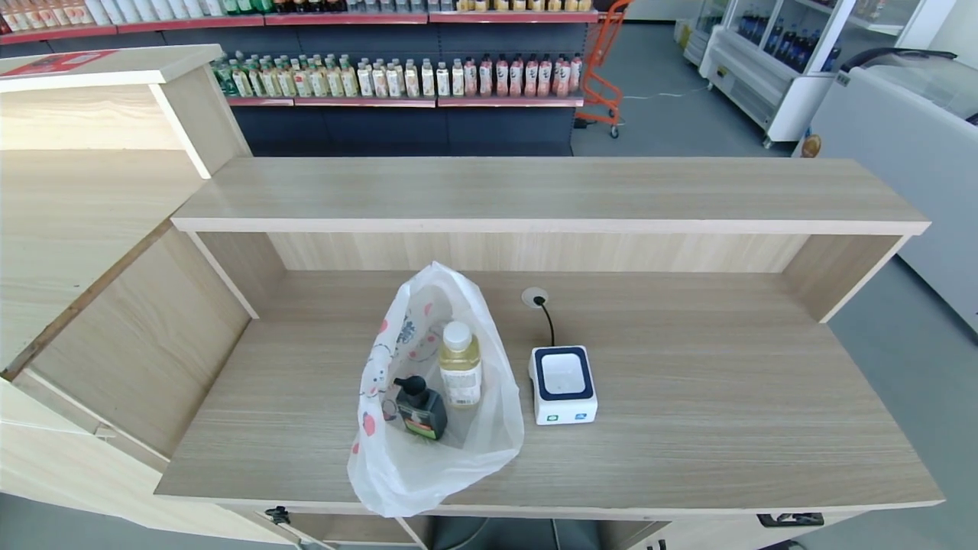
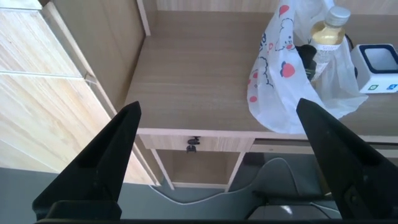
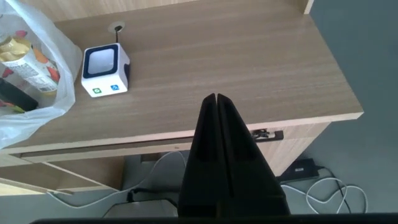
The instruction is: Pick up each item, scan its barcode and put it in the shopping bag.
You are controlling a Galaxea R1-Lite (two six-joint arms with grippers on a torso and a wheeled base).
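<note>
Shopping bag: the shopping bag [image 1: 405, 477] stands at the counter's [image 1: 726, 397] front edge, left of middle, with its mouth gaping upward, so items can drop straight in.
In the bag: the tea bottle [image 1: 460, 367] leans near upright and the dark pump bottle [image 1: 422, 409] sits just in front of it. Both are bagged, so I'd call them scanned.
Scanner: the scanner [image 1: 562, 382] sits just beside the bag's right side, window up. Its cable [image 1: 547, 321] runs toward the back. Scan to bag is a short hop!
Left gripper: the left gripper [image 2: 219, 109] has its fingers spread wide and carries nothing. It hangs out past the front edge, toward the left corner.
Right gripper: the right gripper [image 3: 216, 99] has its fingers pressed together and holds nothing. It hangs out past the front edge, toward the right corner.
Stage: this looks like the finish, with both arms parked clear of the bag.
</note>
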